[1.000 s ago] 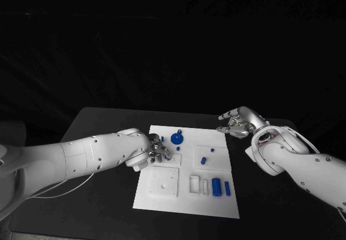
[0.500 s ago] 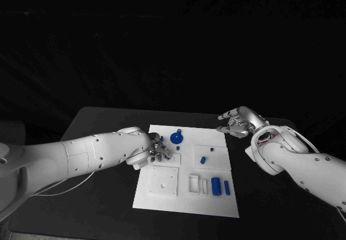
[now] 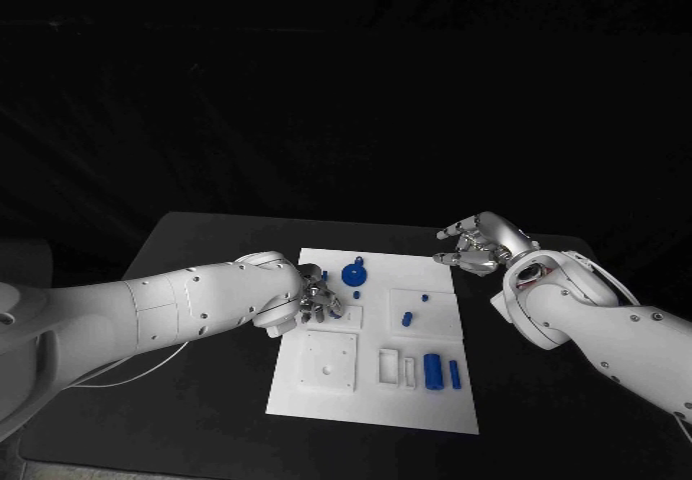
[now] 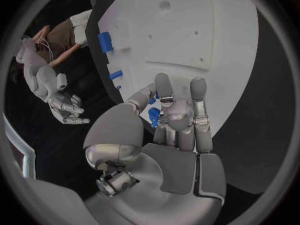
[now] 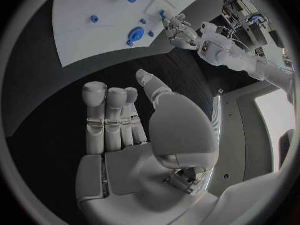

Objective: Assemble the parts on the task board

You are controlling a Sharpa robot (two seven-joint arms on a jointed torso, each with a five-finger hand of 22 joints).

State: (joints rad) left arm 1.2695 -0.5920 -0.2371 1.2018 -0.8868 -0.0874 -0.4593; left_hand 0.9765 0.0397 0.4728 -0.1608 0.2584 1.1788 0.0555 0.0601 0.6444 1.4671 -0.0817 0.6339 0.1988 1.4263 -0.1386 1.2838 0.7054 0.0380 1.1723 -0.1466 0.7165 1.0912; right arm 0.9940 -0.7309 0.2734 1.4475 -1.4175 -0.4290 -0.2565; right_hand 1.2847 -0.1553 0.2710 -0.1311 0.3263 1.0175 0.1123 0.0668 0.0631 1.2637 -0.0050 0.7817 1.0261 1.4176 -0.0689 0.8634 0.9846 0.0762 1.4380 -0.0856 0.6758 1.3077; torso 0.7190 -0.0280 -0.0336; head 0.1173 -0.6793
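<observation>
The left hand (image 3: pixel 310 297) sits at the centre-left of the head view over the task board (image 3: pixel 339 400), fingers curled in; the left wrist view shows what the head view hides, a small blue part (image 4: pixel 154 116) pinched between its fingertips. The right hand (image 3: pixel 480 243), right of centre beyond the board's far right corner, holds nothing, its fingers (image 5: pixel 106 120) loosely extended. Blue cylinders (image 3: pixel 433 371) lie at the board's lower right. No writing is legible.
</observation>
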